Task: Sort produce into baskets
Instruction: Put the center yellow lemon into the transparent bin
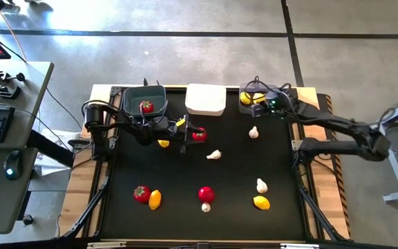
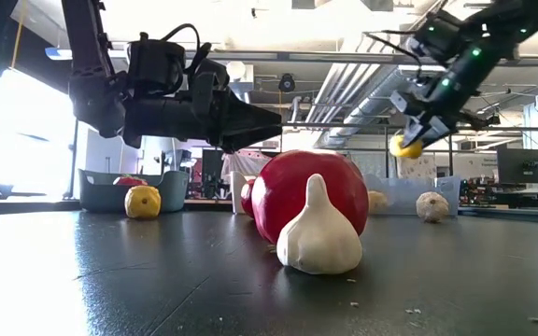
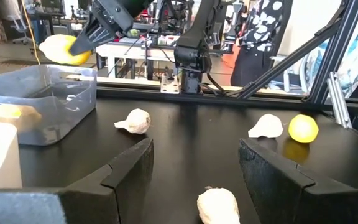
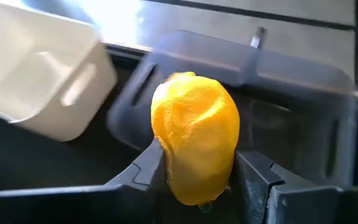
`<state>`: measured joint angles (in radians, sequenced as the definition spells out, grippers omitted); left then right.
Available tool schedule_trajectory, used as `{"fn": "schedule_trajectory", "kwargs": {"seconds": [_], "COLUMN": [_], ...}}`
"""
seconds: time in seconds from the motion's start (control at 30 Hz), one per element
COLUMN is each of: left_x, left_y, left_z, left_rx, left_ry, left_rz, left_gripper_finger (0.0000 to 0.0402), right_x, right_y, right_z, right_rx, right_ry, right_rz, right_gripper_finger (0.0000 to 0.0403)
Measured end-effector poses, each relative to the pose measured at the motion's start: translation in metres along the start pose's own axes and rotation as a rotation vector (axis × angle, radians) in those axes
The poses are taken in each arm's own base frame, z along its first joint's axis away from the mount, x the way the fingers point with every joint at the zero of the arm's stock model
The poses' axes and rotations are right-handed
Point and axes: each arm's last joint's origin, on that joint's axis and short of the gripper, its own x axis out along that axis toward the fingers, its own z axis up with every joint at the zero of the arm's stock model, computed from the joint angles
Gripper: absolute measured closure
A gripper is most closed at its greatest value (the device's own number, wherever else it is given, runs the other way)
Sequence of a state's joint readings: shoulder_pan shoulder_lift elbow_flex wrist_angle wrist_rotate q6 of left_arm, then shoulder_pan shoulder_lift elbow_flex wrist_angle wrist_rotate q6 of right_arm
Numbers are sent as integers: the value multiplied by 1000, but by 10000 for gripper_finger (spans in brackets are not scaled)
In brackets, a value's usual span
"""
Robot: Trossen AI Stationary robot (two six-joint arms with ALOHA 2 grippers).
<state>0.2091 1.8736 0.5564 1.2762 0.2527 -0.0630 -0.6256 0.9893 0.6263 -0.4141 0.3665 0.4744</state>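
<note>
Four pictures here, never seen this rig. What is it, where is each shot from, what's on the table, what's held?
It is a robot with two dark arms at a black table, each ending in two-finger jaws. One picture looks straight down, one sits at table height, and one camera rides on each wrist.

Along the far edge stand three baskets: a grey one holding a tomato, a white one, and a grey one on the right. Toy tomatoes, lemons and garlic bulbs lie scattered on the table.

The right gripper holds a lemon above the right grey basket. The left gripper stands open near the table's middle, empty.
</note>
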Motion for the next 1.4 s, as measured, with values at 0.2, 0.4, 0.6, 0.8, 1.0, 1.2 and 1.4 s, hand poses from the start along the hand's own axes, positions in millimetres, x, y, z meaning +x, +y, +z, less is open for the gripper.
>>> {"fn": "schedule_trajectory", "kwargs": {"seconds": [0.2, 0.4, 0.6, 0.8, 1.0, 1.2, 1.4], "left_x": [0, 0, 0, 0, 0, 0, 0], "left_y": [0, 0, 0, 0, 0, 0, 0], "left_z": [0, 0, 0, 0, 0, -1, -2], "left_rx": [-15, -14, -13, -12, -12, -15, -18], "left_ry": [0, 0, 0, 0, 1, 11, 21], "left_rz": [0, 0, 1, 2, 1, 2, 4], "left_gripper_finger": [181, 181, 181, 181, 181, 181, 181], "right_x": [15, 28, 35, 60, 85, 97, 99], "right_y": [-23, -27, -24, -18, -22, -28, -30], "right_z": [-24, -18, 10, 18, 12, 7, 7], "right_rx": [98, 198, 184, 128, 120, 110, 99], "right_ry": [51, -8, -28, 77, 163, 213, 226], "right_rz": [-110, -54, -55, -94, -156, -164, -162], "right_gripper_finger": [284, 284, 284, 284, 284, 284, 280]}}
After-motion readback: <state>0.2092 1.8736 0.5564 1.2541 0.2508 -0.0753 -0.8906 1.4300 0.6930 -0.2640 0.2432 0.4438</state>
